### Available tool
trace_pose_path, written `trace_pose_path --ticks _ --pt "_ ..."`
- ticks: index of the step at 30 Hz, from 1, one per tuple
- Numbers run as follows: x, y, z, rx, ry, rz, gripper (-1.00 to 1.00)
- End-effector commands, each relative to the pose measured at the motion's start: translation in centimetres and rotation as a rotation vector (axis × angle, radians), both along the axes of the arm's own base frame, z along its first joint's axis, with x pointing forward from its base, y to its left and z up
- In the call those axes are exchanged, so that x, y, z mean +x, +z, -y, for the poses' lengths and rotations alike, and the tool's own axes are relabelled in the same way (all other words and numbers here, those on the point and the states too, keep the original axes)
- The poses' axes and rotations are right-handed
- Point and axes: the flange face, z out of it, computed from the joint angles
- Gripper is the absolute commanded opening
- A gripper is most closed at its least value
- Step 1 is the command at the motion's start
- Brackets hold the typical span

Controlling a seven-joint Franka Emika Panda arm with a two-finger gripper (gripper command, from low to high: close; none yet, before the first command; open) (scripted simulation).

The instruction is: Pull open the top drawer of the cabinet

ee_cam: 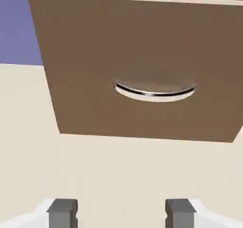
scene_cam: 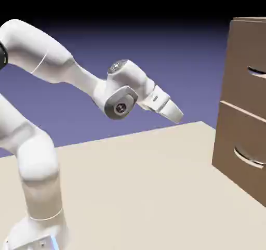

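White and jointed, the arm (scene_cam: 39,155) rises at the lower left of the exterior view, bends at the upper left and reaches toward the right, its gripper (scene_cam: 171,111) tilted downward near the middle of the frame. In the hand view, two grey finger tips (ee_cam: 63,215) stand wide apart at the bottom edge, with pale tabletop (ee_cam: 118,175) visible between them and nothing held.

Matte brown, the cabinet (scene_cam: 241,93) fills the right side of the exterior view, cut off by the frame. The top drawer (scene_cam: 236,67) is at the upper right, flush with the front, its curved silver handle (scene_cam: 256,73) close to the right edge. The lower drawer (scene_cam: 228,140) sits beneath it, with a similar handle (scene_cam: 249,159). The gripper is apart from both.

In the hand view, the lower drawer's front takes up the upper part of the frame, its handle right of centre. A blue-violet backdrop (ee_cam: 19,28) shows at the upper left.
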Motion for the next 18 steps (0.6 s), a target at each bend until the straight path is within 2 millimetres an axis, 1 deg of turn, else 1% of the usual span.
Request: trace_pose_path --ticks 1,8,18 --pt "0.5 0.1 -0.4 -0.07 0.051 -0.003 0.0" --pt "4.1 -0.2 -3.3 -0.537 0.414 -0.046 0.0" --pt "8.5 -2.4 -6.8 -1.142 0.953 -0.119 0.0"
